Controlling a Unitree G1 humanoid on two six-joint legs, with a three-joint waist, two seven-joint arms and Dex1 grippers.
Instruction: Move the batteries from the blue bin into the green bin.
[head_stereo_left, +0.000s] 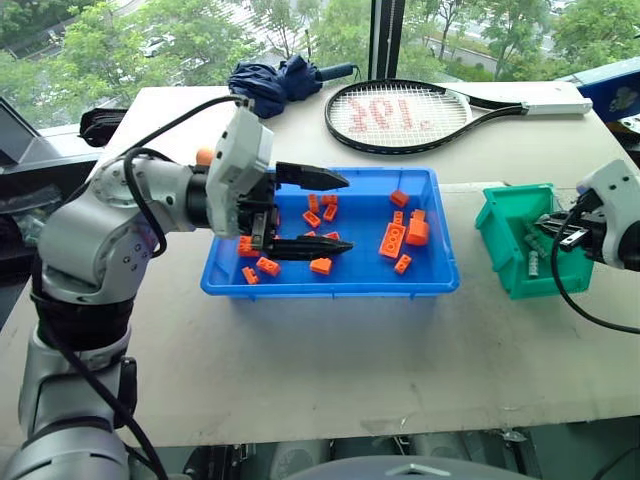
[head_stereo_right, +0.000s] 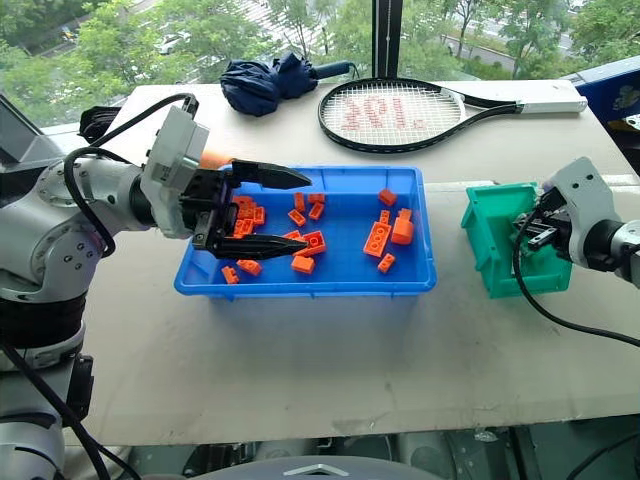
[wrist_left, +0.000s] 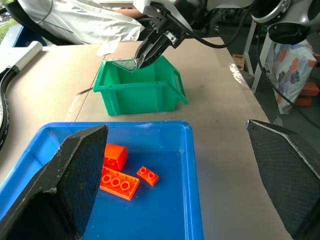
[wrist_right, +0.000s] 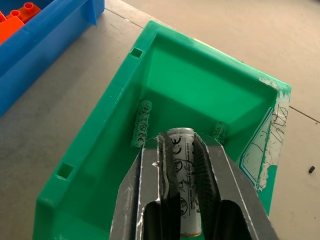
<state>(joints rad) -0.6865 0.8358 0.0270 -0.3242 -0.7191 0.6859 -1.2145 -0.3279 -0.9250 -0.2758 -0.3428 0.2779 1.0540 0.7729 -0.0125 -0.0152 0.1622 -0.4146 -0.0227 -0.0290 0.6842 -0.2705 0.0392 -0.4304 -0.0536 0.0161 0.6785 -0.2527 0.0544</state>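
Note:
The blue bin (head_stereo_left: 330, 290) lies mid-table with several orange bricks (head_stereo_left: 392, 240) in it. Over its left half my left gripper (head_stereo_left: 350, 214) hangs open and points right, with nothing between its fingers (wrist_left: 82, 170). The green bin (head_stereo_left: 500, 212) stands just right of the blue bin. Above its open top, my right gripper (wrist_right: 179, 139) is shut on a silver battery (wrist_right: 181, 150). Two more batteries (wrist_right: 141, 124) lie on the green bin's floor, one on each side of the held one.
At the back of the table lie a tennis racket (head_stereo_left: 420, 115) and a folded dark blue umbrella (head_stereo_left: 285, 75). A blue box (head_stereo_left: 615, 90) sits at the far right corner. Bare tabletop runs along the near side in front of both bins.

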